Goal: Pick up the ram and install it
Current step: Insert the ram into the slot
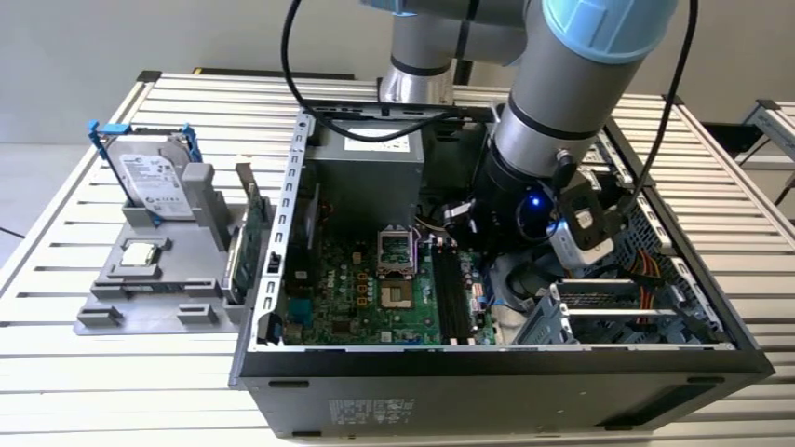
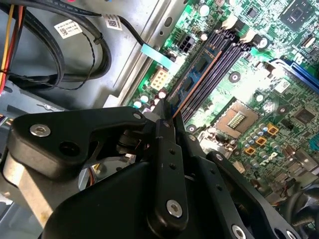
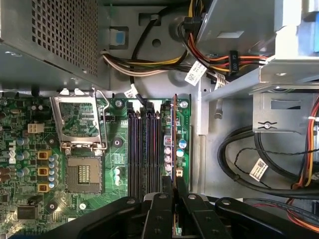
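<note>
Above memory slots [image 3: 144,149], fingers [image 3: 158,219] grip ram [image 3: 174,129] edge-on.

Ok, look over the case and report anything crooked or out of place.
Nothing stands out. The gripper holds the ram on edge, parallel with the memory slots, not skewed. The CPU socket sits empty with its frame swung open, which looks deliberate.

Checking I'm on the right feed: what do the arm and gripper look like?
The arm is a thick silver-grey tube with light blue joint caps, and black cables loop alongside it. Its wrist end is black with a small blue light. The gripper is matte black: flat linked bars ending in two narrow fingers, dotted with silver screw heads.
</note>
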